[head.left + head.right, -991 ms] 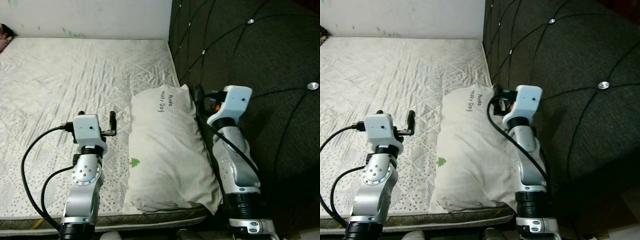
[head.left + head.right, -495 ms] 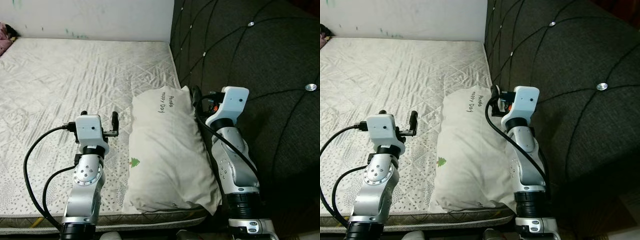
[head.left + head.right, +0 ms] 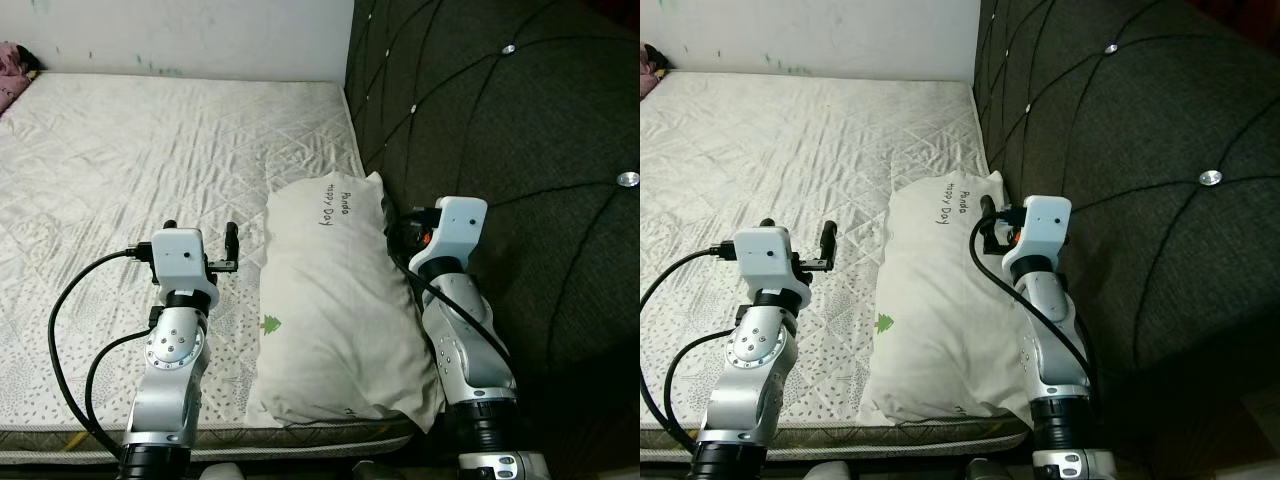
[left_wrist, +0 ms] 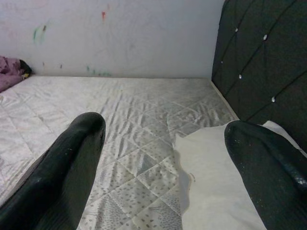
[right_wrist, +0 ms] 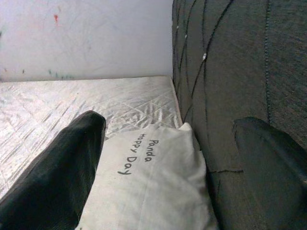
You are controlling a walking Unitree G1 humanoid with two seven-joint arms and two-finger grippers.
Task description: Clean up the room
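Observation:
A white pillow [image 3: 330, 310] printed "Panda Happy Day" with a small green tree lies lengthwise on the quilted mattress [image 3: 150, 140], its right side against the dark tufted headboard [image 3: 520, 130]. My left gripper [image 3: 200, 232] stands open just left of the pillow, well above the mattress, holding nothing. My right gripper [image 3: 400, 228] is open at the pillow's upper right edge, in the gap beside the headboard. In the right wrist view the pillow [image 5: 148, 191] lies between and below the open fingers [image 5: 62, 167]. The left wrist view has the pillow [image 4: 216, 191] beside one finger.
A pink cloth [image 3: 12, 85] lies at the mattress's far left corner against the white wall [image 3: 180, 30]. The mattress's front edge [image 3: 300, 435] runs just before my arms. The headboard walls in the whole right side.
My right gripper has dropped a little lower and nearer to me along the pillow's right edge. The left gripper has stayed put. The view has shifted slightly.

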